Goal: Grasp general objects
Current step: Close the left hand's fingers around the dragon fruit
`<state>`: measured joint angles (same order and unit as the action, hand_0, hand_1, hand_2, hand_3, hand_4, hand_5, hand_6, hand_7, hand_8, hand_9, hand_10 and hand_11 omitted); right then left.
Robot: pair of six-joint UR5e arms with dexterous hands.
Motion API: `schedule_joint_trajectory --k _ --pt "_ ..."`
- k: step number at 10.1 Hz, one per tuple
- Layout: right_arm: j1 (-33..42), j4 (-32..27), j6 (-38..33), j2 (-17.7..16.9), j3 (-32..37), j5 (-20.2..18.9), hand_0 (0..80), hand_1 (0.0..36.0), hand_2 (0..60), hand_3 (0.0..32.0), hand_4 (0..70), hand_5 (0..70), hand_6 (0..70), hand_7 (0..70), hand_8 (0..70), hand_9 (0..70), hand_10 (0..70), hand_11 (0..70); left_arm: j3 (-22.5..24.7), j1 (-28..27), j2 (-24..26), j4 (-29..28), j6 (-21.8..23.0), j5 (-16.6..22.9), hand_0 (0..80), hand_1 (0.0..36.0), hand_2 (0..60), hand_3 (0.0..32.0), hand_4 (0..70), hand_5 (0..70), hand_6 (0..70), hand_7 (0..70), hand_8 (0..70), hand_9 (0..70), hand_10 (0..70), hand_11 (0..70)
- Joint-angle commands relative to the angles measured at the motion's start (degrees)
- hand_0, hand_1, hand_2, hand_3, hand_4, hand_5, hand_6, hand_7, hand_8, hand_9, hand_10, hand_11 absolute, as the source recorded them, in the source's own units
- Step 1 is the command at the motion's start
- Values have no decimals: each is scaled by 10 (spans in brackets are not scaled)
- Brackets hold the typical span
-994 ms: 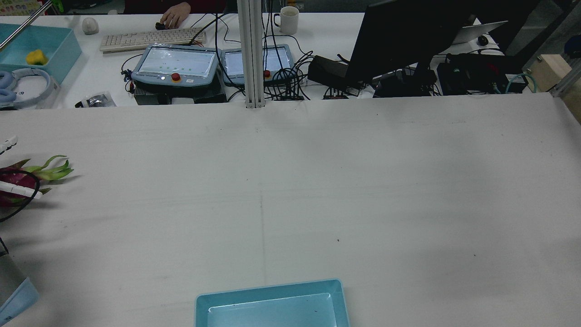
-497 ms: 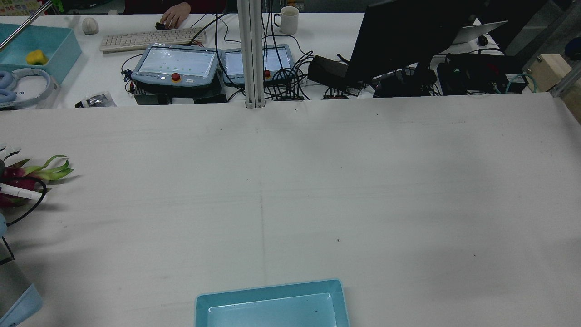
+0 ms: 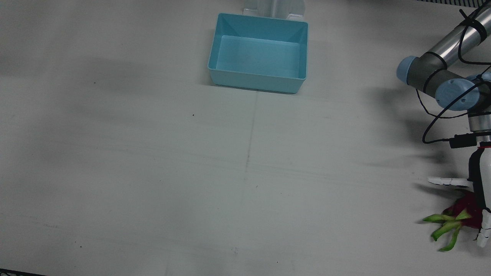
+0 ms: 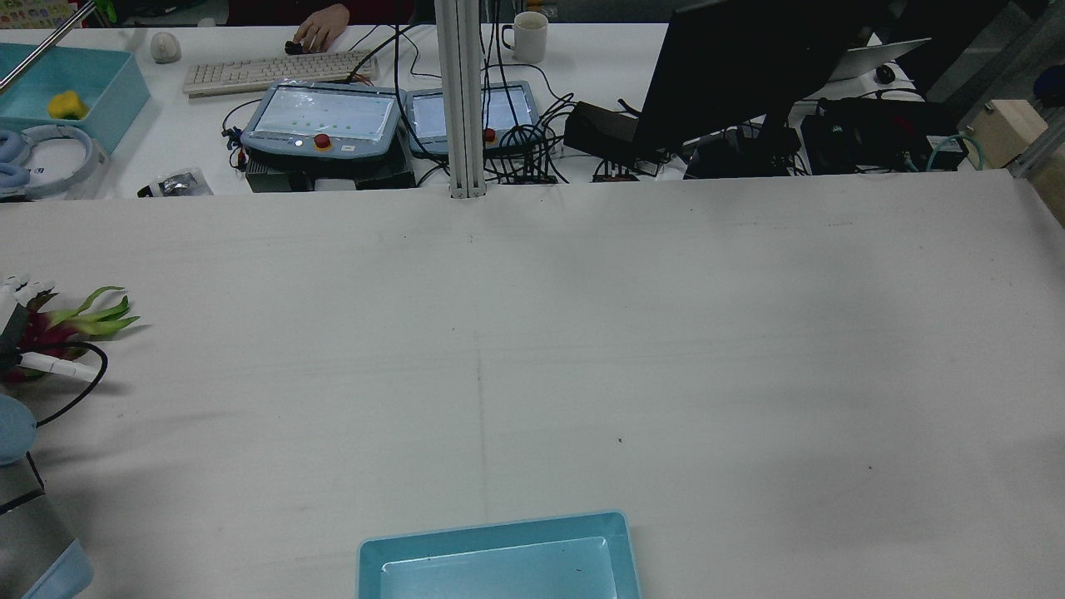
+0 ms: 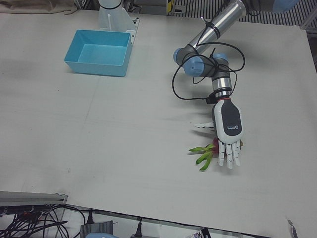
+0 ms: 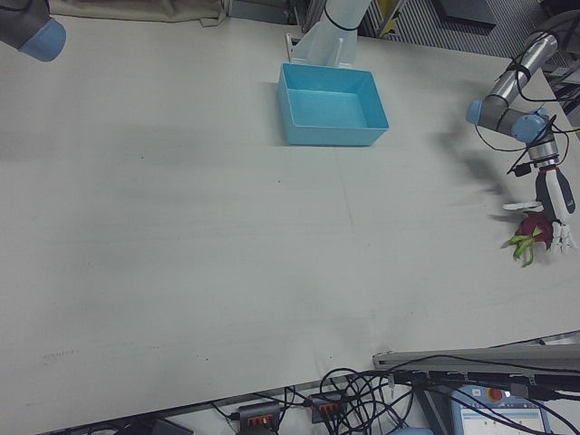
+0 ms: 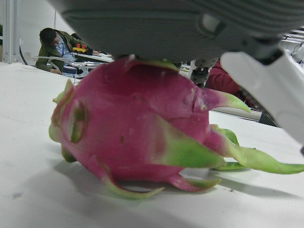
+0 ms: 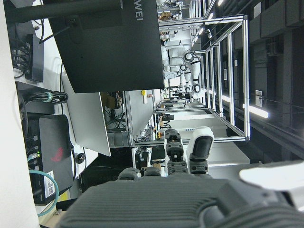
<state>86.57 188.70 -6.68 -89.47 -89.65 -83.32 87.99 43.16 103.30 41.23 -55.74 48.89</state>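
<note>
The dragon fruit (image 5: 212,147) lies on the white table (image 5: 124,129) near its edge, well apart from the blue bin (image 5: 98,51). The left hand (image 5: 228,130) hovers flat over it, fingers (image 5: 231,156) spread and straight, holding nothing.

Pale table (image 4: 582,333) before a cluttered desk (image 4: 582,66) with dark monitor (image 4: 732,66)
</note>
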Motion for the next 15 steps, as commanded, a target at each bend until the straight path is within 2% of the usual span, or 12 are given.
schedule_joint_trajectory --k 1,4,5,7,8,9,10,11,13,14,15 --pt "0 0 0 1 0 0 0 0 0 0 0 0 0 0 0 0 0 0 -1 -1 -1 1 -2 -2 530 194 0 0 0 94 2 110 6 8 85 141" --pt "0 0 0 1 0 0 0 0 0 0 0 0 0 0 0 0 0 0 -1 -1 -1 8 -2 -19 509 167 4 0 42 115 29 146 23 15 156 242" --pt "0 0 0 0 0 0 0 0 0 0 0 0 0 0 0 0 0 0 -3 -1 -1 8 -2 -22 499 152 10 0 57 137 54 200 37 26 213 322" --pt "0 0 0 0 0 0 0 0 0 0 0 0 0 0 0 0 0 0 -31 -1 10 9 -2 -21 485 127 23 0 80 221 131 358 107 57 362 520" --pt "0 0 0 0 0 0 0 0 0 0 0 0 0 0 0 0 0 0 -42 -1 16 9 -1 -21 482 98 41 0 169 329 266 539 247 201 583 700" --pt "0 0 0 0 0 0 0 0 0 0 0 0 0 0 0 0 0 0 -44 -1 16 9 -1 -20 493 100 95 0 261 396 377 639 345 326 700 700" --pt "0 0 0 0 0 0 0 0 0 0 0 0 0 0 0 0 0 0 -43 0 16 13 -1 -20 494 94 131 0 325 435 444 678 401 394 700 700" --pt "0 0 0 0 0 0 0 0 0 0 0 0 0 0 0 0 0 0 -43 0 18 20 0 -20 494 86 180 0 407 462 510 684 454 454 700 700" --pt "0 0 0 0 0 0 0 0 0 0 0 0 0 0 0 0 0 0 -41 1 18 33 17 -20 494 86 266 0 532 500 590 700 518 528 700 700" --pt "0 0 0 0 0 0 0 0 0 0 0 0 0 0 0 0 0 0 -42 1 17 44 33 -21 495 95 354 0 633 538 655 700 570 585 700 700" --pt "0 0 0 0 0 0 0 0 0 0 0 0 0 0 0 0 0 0 -39 1 18 54 41 -21 493 101 425 0 684 560 698 700 603 620 700 700"
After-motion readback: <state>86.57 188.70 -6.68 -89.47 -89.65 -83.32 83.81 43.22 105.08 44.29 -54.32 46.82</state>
